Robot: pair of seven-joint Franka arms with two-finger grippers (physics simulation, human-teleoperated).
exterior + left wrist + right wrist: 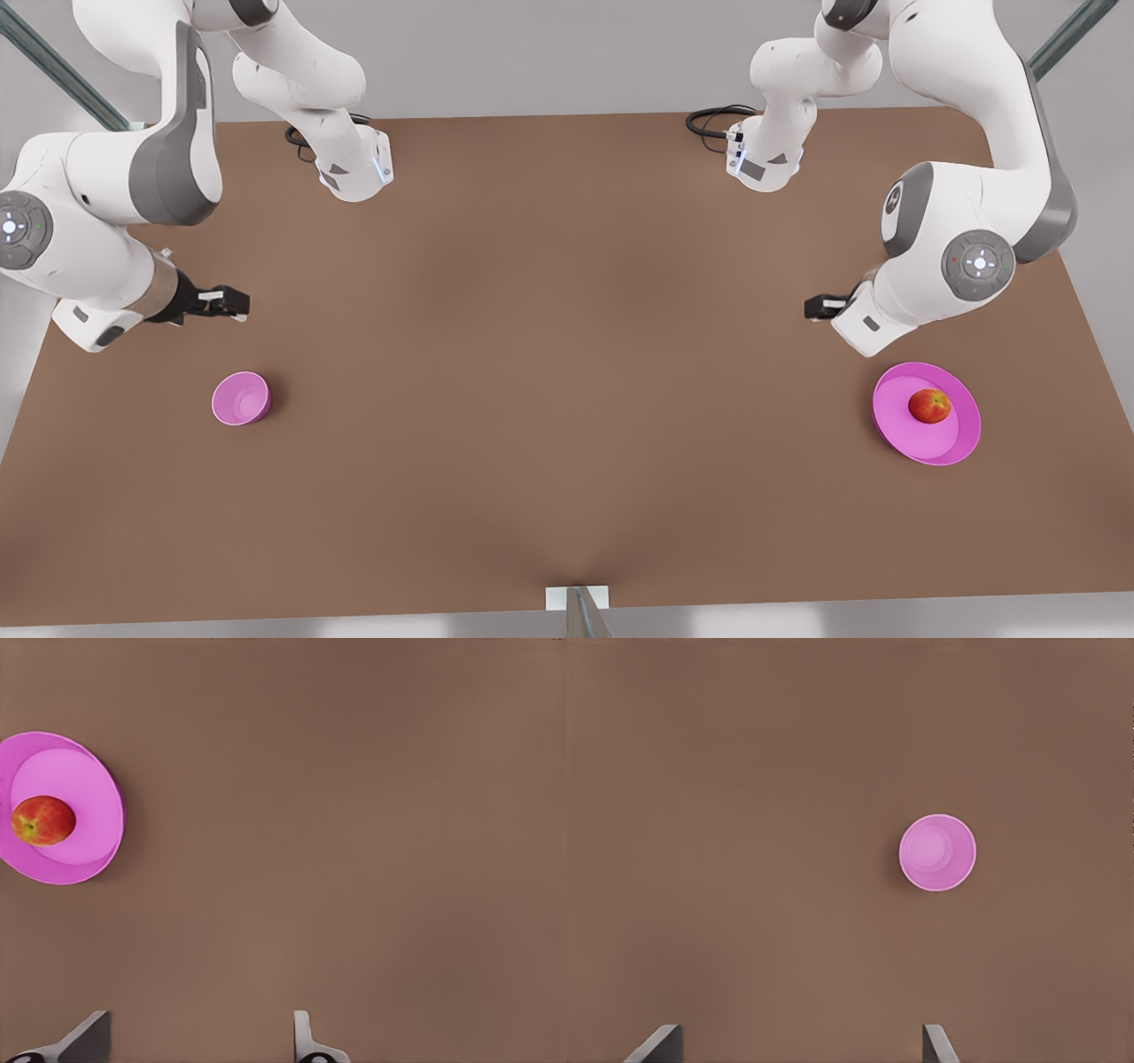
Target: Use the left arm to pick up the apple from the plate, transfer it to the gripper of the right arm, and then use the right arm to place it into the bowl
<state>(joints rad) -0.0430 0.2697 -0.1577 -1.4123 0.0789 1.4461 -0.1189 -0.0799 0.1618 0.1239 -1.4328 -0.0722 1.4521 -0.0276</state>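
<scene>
Apple (928, 406) on plate (946, 447); left hand (199, 1041) & right hand (802, 1045) wide apart, empty.

1. Left gripper (819, 307): at the front view's right, raised above the table, fingers (303, 1032) spread apart, holding nothing.
2. Right gripper (232, 302): at the front view's left, raised likewise, fingers (935, 1043) spread, holding nothing.

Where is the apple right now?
The apple sits on the plate at the front view's right, just below the left claw, far from the bowl.
</scene>
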